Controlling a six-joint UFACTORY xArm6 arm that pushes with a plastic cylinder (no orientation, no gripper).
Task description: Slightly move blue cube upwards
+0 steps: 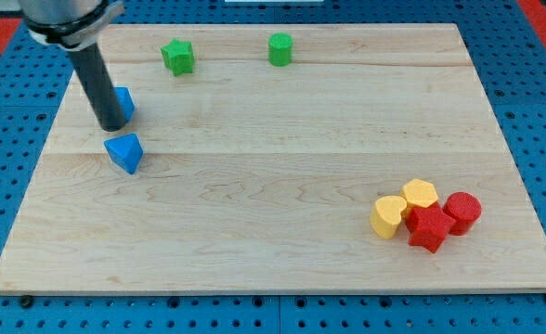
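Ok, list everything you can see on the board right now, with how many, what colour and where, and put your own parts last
Blue cube: one, blue, upper left of the view, partly hidden behind the rod.
Blue triangular block: one, blue, just below the cube, apart from it.
Green star block: one, green, top of the view, left of centre.
Green cylinder: one, green, top centre.
Yellow blocks: two, yellow, lower right cluster, a heart shape and a rounded one.
Red blocks: two, red, same cluster, a star shape and a cylinder.
Wooden board: one, pale wood.
My tip: one dark rod, end at the cube's left side.
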